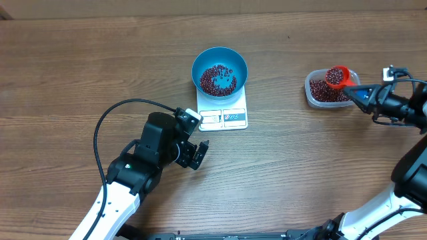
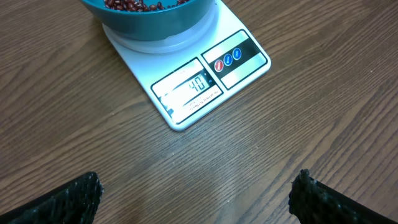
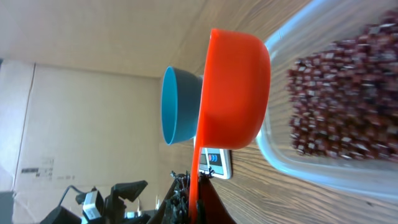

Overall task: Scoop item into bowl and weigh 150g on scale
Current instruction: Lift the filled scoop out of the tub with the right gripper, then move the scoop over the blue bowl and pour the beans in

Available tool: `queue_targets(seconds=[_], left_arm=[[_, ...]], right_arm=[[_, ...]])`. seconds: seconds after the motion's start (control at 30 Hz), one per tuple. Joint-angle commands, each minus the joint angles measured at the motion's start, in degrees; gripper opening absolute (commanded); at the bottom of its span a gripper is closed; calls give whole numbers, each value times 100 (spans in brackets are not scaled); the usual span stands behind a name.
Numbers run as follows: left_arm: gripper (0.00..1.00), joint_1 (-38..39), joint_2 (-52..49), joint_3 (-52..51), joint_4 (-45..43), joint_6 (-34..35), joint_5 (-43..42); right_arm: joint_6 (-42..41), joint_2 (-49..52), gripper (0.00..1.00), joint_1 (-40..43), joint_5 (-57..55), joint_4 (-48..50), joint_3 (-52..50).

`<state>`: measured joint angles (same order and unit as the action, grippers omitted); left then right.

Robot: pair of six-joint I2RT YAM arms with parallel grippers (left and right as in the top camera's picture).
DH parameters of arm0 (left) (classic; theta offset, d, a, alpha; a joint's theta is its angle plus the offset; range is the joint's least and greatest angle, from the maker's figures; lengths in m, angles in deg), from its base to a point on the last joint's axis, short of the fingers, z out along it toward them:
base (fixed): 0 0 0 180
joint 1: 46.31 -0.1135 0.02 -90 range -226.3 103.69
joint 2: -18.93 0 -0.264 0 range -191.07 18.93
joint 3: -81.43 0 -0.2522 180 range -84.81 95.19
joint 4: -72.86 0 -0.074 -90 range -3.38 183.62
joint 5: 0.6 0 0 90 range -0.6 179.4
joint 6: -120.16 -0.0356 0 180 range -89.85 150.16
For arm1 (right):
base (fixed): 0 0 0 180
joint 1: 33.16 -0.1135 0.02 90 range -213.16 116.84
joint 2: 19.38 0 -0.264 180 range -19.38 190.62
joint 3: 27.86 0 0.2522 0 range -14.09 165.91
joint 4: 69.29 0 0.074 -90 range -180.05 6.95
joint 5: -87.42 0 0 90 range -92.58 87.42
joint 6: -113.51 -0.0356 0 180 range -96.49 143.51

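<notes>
The blue bowl [image 1: 219,61] stands on the white scale [image 1: 223,118] and holds a layer of dark red beans [image 1: 219,80]. From the left wrist, the scale [image 2: 211,74] shows a lit display below the bowl [image 2: 149,18]. My left gripper [image 1: 198,155] rests open just in front of the scale, its fingers [image 2: 74,199] wide apart over bare wood. My right gripper [image 1: 355,95] is shut on the handle of a red scoop [image 1: 337,77] heaped with beans, held over the clear tub [image 1: 313,99]. In the right wrist view the scoop [image 3: 233,93] sits between bowl [image 3: 177,106] and tub.
The clear tub [image 3: 323,168] at the right still holds many beans [image 3: 348,99]. A black cable [image 1: 100,127] loops from the left arm across the table's left side. A cardboard wall runs along the table's far edge.
</notes>
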<state>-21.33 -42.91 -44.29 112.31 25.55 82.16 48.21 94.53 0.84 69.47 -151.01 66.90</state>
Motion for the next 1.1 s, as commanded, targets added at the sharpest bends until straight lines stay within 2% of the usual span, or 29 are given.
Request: queue_targets(seconds=[0.0, 0.27, 0.5, 0.67, 0.8, 1.07], left_arm=[[100, -22, -31, -20, -9, 52, 35], [100, -20, -31, -20, -9, 52, 35], [100, -22, -31, -20, -9, 52, 35], [99, -20, -31, -20, -9, 52, 35], [100, -20, -31, -20, -9, 52, 35], [99, -22, -31, -20, -9, 52, 35]], right_arm=[[173, -129, 4, -334, 267, 15, 26], [-289, -142, 4, -1353, 264, 59, 535], [-1239, -142, 4, -2374, 157, 636, 1123], [-2306, -142, 4, -3130, -470, 1502, 1342], [-2822, -142, 4, -3633, -1003, 1985, 1364], [-2942, -142, 4, -4435, -2337, 2105, 1366]])
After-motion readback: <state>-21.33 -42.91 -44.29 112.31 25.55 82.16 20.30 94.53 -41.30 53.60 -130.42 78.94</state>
